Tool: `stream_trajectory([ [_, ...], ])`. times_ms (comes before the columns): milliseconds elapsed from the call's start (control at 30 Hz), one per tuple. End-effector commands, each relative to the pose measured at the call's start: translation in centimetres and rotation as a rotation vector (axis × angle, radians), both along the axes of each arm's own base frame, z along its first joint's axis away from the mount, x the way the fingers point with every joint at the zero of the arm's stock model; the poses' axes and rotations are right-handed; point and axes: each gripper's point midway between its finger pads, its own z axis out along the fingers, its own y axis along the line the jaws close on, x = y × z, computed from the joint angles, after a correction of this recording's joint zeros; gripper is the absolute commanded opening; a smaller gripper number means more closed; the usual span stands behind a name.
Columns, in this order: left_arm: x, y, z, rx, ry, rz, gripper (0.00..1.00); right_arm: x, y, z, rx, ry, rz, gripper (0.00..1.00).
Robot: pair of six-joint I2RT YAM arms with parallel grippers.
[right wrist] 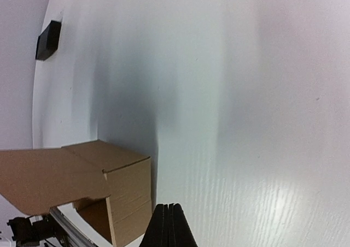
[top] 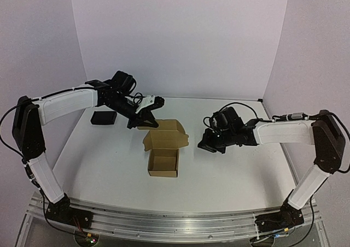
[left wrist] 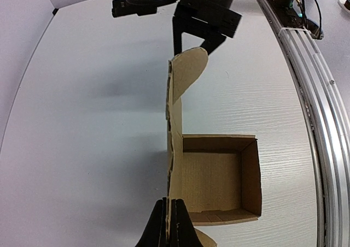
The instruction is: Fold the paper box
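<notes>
The paper box (top: 164, 163) stands mid-table as a brown open-topped cuboid, and its lid panel (top: 165, 139) with rounded side flaps stands up at the far side. My left gripper (top: 148, 125) reaches in from the far left, shut on the lid panel's edge. In the left wrist view its fingertips (left wrist: 169, 225) pinch that upright panel (left wrist: 175, 148) edge-on, beside the open cavity (left wrist: 219, 176). My right gripper (top: 202, 144) is shut and empty, a short way right of the box. In the right wrist view its closed tips (right wrist: 168, 225) sit beside the box wall (right wrist: 128, 189) without touching it.
A small black block (top: 104, 117) lies at the far left of the table, also visible as the block (right wrist: 48, 39) in the right wrist view. White walls enclose the table on three sides. A metal rail (top: 164, 219) runs along the near edge.
</notes>
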Motion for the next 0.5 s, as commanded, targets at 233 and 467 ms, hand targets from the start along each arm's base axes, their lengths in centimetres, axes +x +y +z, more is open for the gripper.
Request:
stream_trajectory([
  [233, -0.5, -0.1, 2.4, -0.056, -0.061, -0.023, 0.00, 3.4, 6.5, 3.6, 0.112, -0.086, 0.165, 0.00],
  [467, 2.1, -0.2, 2.6, -0.048, -0.117, 0.097, 0.00, 0.2, 7.2, 3.6, 0.145, -0.038, 0.158, 0.00],
])
